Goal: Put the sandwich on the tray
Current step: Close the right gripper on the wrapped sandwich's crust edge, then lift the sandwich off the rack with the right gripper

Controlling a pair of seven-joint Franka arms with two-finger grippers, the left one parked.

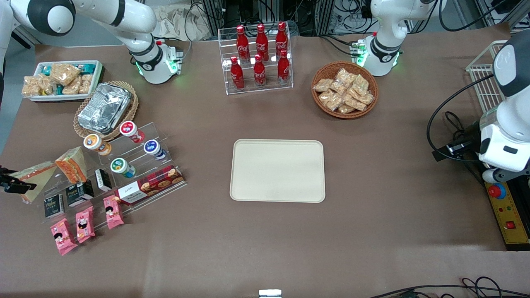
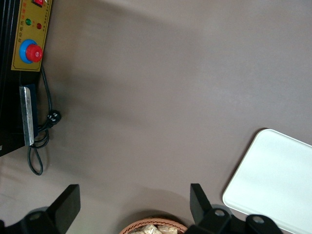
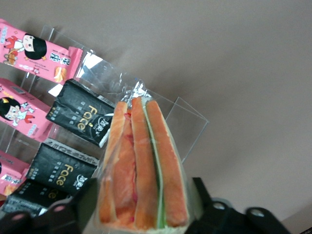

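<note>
Right wrist view: the gripper [image 3: 141, 214] is clenching the sandwich [image 3: 141, 170] between its two dark fingers [image 3: 207, 204], the wedge's layered edge of orange, red, white and pale green pointing away from the wrist. Just past the sandwich tip, black "Face" packets [image 3: 83, 118] and pink snack packs [image 3: 34, 51] are lying on a clear acrylic stand [image 3: 183, 117]. None of this grasp is reading clearly in the front view, where the gripper [image 1: 10, 182] is showing only as a dark shape at the working arm's end of the table, closed over the sandwich [image 1: 33, 176].

Front view, working arm's end toward the parked arm's:
- 1 second wrapped wedge [image 1: 71, 164], bright-orange side showing, sitting just beside the gripper.
- 3 pink snack packs, nearer the camera than the gripper.
- 4 capped cups [image 1: 118, 147] on the tiered stand.
- 1 red biscuit box [image 1: 149, 185].
- 1 white bin of snack packs [image 1: 62, 78] and 1 foil container [image 1: 104, 107] in a wicker tray, farther from the camera than the gripper.
- 6 red cola bottles [image 1: 259, 56] in a clear rack.
- 1 tray [image 1: 277, 170], cream, bare, well apart from the gripper at mid-table.
- 1 round wicker basket [image 1: 344, 89] of cracker packs.

Left wrist view: is adding the tray's corner [image 2: 273, 180] and an emergency-stop box [image 2: 30, 48].
</note>
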